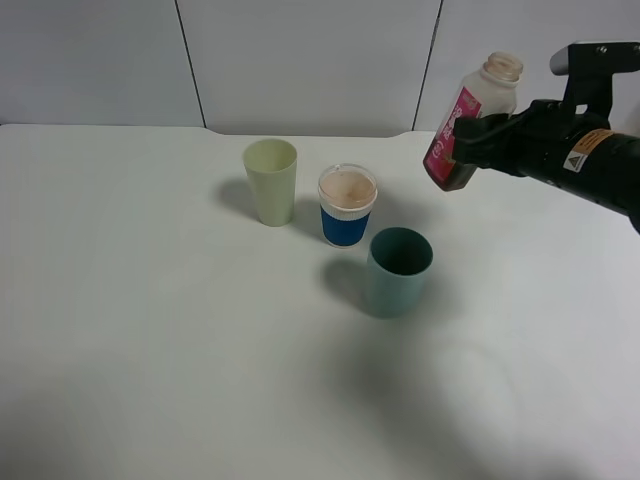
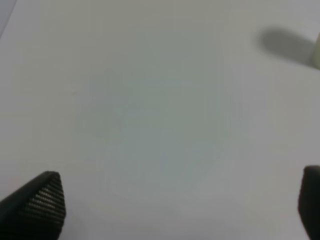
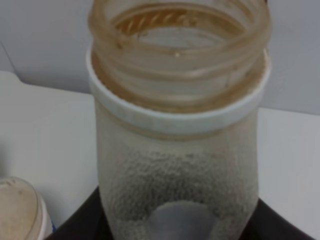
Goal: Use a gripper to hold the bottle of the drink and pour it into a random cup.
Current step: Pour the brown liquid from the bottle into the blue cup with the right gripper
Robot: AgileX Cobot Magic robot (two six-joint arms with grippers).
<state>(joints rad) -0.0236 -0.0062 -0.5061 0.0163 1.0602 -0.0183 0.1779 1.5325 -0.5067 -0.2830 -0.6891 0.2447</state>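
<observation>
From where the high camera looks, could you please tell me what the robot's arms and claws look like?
The right claw and its arm are matte black, with a small yellow-orange warning sticker bearing a triangle symbol, and a pale grey part above it. The left claw appears only in its own wrist view: black fingers with finely ribbed pads.

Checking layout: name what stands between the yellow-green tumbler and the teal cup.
The blue-banded cup stands between the tumbler and the teal cup; the exterior high view shows it.
</observation>
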